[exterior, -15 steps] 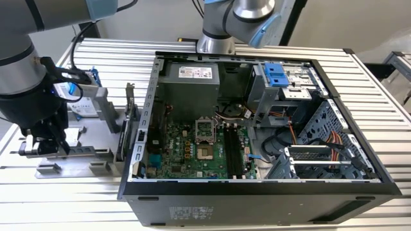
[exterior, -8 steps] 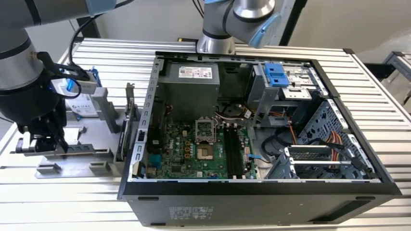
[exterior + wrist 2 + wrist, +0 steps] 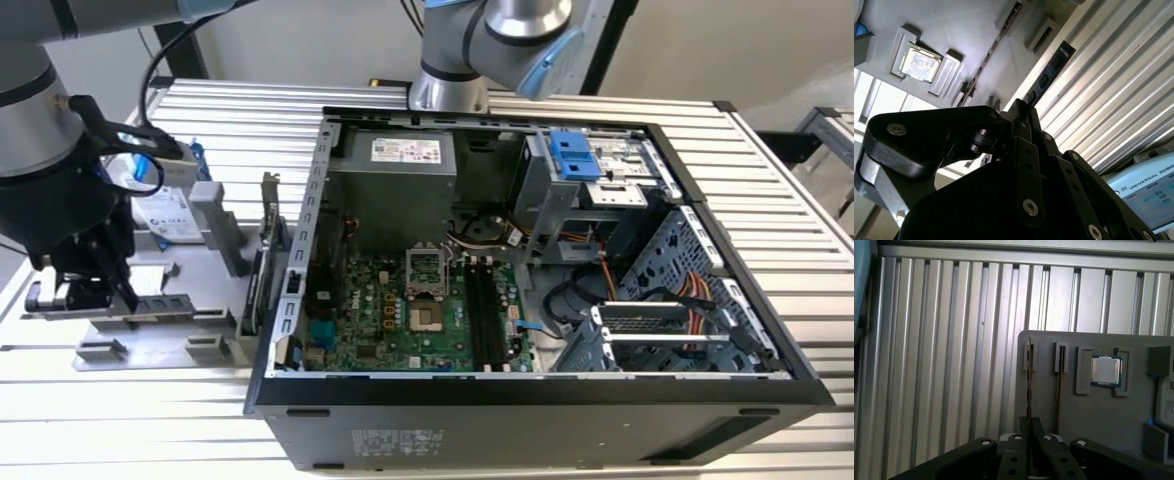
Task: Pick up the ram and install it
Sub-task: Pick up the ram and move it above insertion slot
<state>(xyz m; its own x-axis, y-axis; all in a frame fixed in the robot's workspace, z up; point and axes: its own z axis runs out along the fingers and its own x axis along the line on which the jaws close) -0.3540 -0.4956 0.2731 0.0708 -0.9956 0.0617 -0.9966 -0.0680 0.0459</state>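
Note:
The ram [image 3: 1028, 382] is a thin dark stick held in my gripper, lifted out of its slot at the rim of the grey parts holder [image 3: 1074, 410]. In the second wrist view the ram [image 3: 1048, 74] runs out from between my fingertips, along the holder's edge. My gripper [image 3: 1030, 422] [image 3: 1023, 106] has its fingers pressed together on the stick's near end, and the stick is out of its slot. In the exterior view my gripper [image 3: 83, 292] hangs low over the holder [image 3: 160, 325] at the exterior view's left, beside the open computer case [image 3: 327, 250].
A second thin stick [image 3: 1058, 385] stands in the neighbouring slot. A square processor [image 3: 1105, 371] lies in a pocket of the holder. A silver drive with a blue bracket [image 3: 167, 205] and a bracketed card [image 3: 267, 255] stand on the holder. The motherboard [image 3: 387, 310] has long memory slots [image 3: 483, 320].

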